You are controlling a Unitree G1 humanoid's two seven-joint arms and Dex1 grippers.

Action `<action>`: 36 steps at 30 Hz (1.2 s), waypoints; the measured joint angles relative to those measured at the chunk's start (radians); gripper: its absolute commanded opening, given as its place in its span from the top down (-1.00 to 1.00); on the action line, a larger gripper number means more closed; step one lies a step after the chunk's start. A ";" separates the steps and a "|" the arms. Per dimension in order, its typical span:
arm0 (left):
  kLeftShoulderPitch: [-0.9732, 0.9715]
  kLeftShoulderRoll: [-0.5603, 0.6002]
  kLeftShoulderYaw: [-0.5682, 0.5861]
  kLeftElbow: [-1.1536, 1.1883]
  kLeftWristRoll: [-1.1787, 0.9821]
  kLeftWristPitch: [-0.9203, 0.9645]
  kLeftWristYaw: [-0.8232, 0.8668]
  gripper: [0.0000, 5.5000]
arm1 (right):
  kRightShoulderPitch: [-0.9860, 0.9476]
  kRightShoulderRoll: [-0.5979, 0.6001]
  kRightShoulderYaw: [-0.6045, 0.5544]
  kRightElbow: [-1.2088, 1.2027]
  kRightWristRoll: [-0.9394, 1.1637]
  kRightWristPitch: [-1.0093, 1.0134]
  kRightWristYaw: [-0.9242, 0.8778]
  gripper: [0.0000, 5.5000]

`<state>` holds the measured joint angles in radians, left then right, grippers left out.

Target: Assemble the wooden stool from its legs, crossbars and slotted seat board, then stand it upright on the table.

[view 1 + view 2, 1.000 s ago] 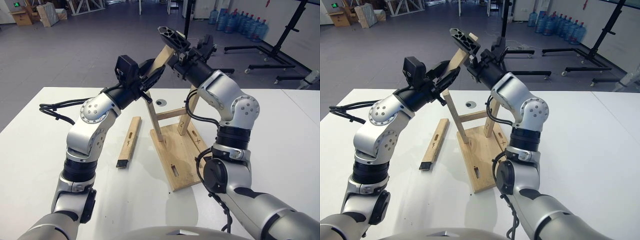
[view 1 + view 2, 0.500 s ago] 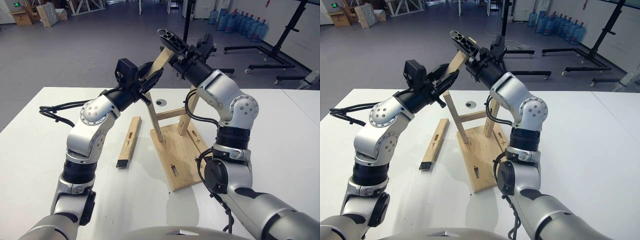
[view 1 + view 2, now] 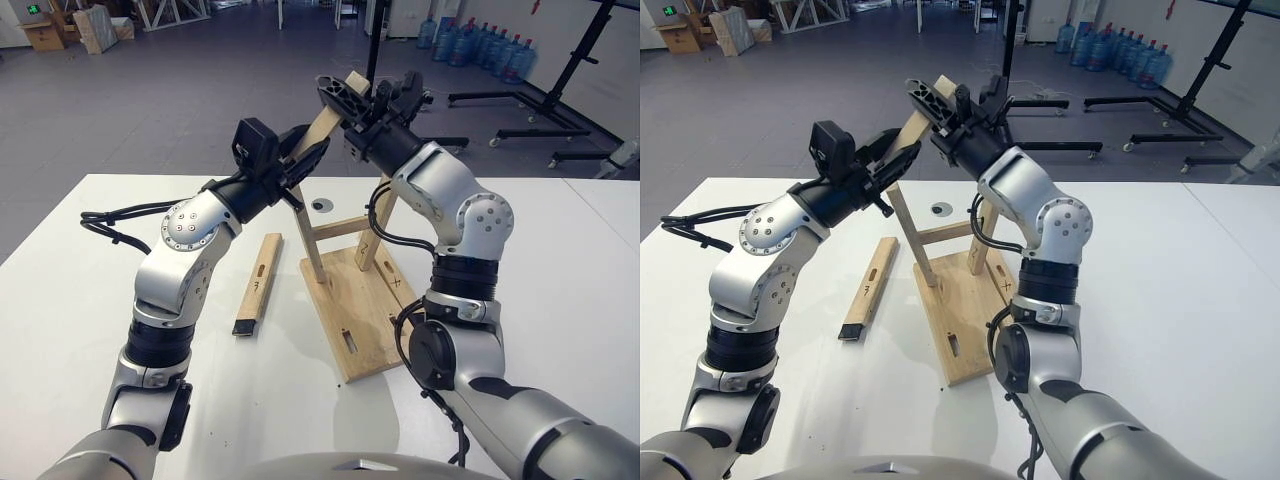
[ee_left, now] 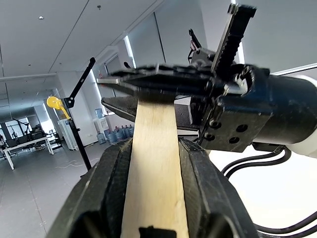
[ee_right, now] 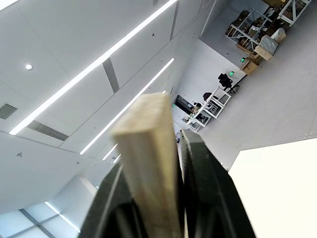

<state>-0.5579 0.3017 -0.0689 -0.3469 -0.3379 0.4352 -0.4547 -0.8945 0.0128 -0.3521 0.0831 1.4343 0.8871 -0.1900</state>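
Observation:
A slotted seat board [image 3: 362, 318] lies flat on the white table [image 3: 80, 330]. Two legs [image 3: 309, 243] stand in it, joined by a crossbar [image 3: 340, 227]. Above them a third wooden leg [image 3: 322, 124] is held slanting in the air. My left gripper [image 3: 303, 158] is shut on its lower part, the wood [image 4: 155, 163] pressed between both fingers [image 4: 116, 188]. My right gripper [image 3: 345, 100] is shut on its upper end [image 5: 148, 148], whose tip pokes out past the fingers [image 5: 203, 178]. A loose leg [image 3: 258, 283] with a slot and a black end lies on the table to the left of the board.
A round grommet [image 3: 322, 204] sits in the table behind the stool. The table stretches bare toward its right edge. Beyond the far edge is open floor with black stand bases [image 3: 520, 110] and water bottles [image 3: 490, 45].
My right gripper has slid slightly down the held leg, so the wood's tip now sticks out past it. The left gripper and the stool parts have hardly moved.

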 measured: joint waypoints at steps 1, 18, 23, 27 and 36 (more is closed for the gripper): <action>0.000 0.000 0.000 0.000 0.001 -0.001 0.000 0.53 | 0.000 -0.001 0.001 0.000 0.000 0.000 0.000 0.85; 0.017 -0.042 0.025 -0.039 -0.051 0.062 0.036 -0.15 | 0.044 -0.052 0.100 -0.037 -0.175 -0.019 0.090 0.86; 0.046 -0.073 0.301 -0.101 -0.293 0.120 0.144 -0.39 | 0.060 -0.138 0.065 -0.034 -0.235 -0.030 0.157 0.86; 0.095 -0.078 0.545 -0.073 -0.490 0.140 0.278 -0.61 | 0.106 -0.275 -0.061 -0.087 -0.172 -0.012 0.186 0.86; 0.416 -0.157 0.554 0.021 -0.377 0.074 0.380 -0.62 | 0.477 -0.596 -0.220 -0.135 -0.181 0.080 0.385 0.86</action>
<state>-0.1415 0.1443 0.4851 -0.3262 -0.7148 0.5088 -0.0746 -0.4177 -0.5835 -0.5720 -0.0521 1.2534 0.9670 0.1947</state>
